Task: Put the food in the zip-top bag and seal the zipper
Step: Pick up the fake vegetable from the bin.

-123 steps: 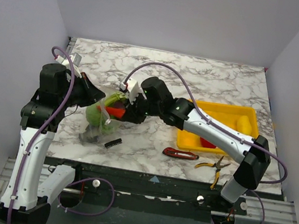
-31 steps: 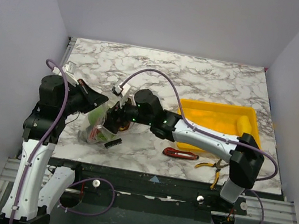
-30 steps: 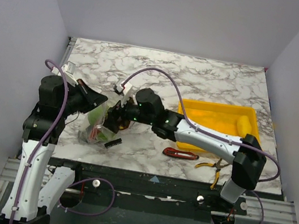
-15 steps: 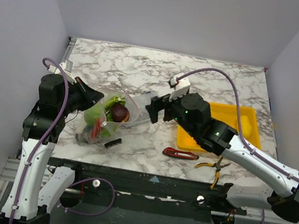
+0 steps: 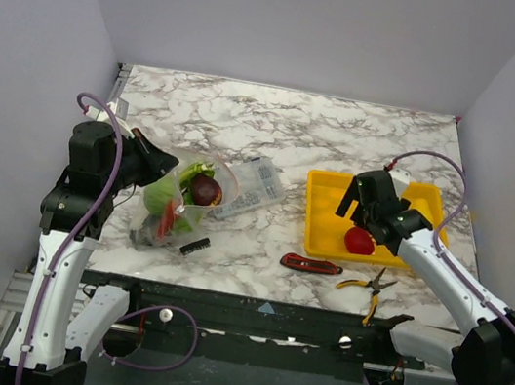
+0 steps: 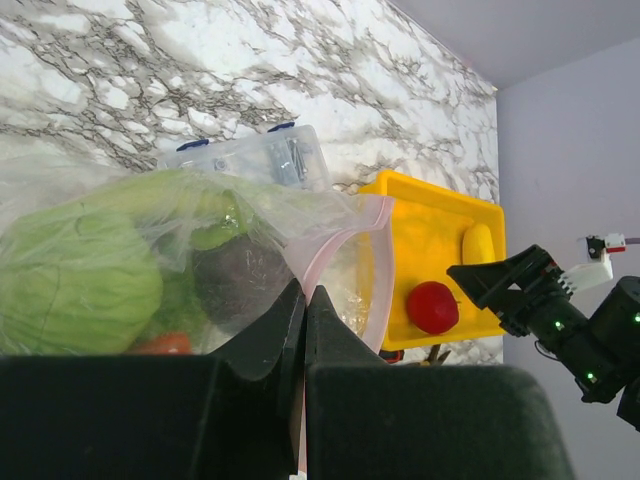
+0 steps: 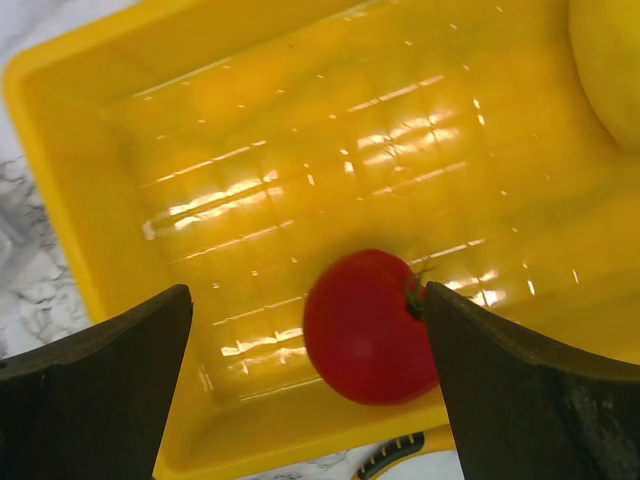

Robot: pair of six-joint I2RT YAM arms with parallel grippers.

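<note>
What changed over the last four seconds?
The right hand pulled out of the zip-top bag's mouth and swung right; it now hangs open over the tomato in the yellow tray. A dark eggplant now shows inside the bag. Unchanged: left hand shut on the bag's edge, knife and pliers in place.

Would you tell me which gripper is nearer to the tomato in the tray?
Right. The right gripper hangs open just above the tomato; the left gripper is across the table, shut on the bag.
</note>
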